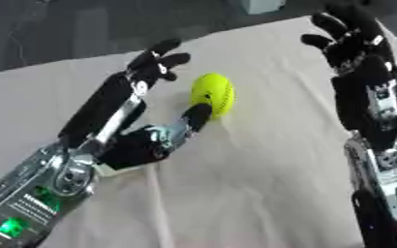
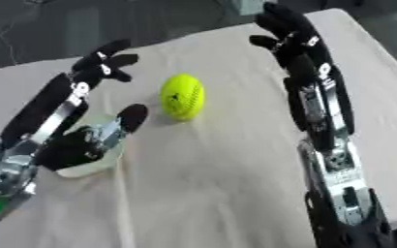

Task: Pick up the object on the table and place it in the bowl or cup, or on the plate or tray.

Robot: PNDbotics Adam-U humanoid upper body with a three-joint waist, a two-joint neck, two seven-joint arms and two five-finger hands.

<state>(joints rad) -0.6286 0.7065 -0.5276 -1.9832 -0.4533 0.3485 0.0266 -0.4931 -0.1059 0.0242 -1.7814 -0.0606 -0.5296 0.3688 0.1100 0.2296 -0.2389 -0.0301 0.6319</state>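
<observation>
Left eye view: ball beside left hand

A table is covered by a pale beige cloth, which is creased in long soft folds running toward the near edge. The surface is seen askew, its far edge rising to the right against a dark floor. A yellow-green ball is set directly on the cloth, near the middle, and a faint shadow is cast beside it. Nearer the left edge, a pale, translucent round dish is laid on the cloth, well apart from the ball; most of it is hidden, so its exact shape cannot be told.
</observation>
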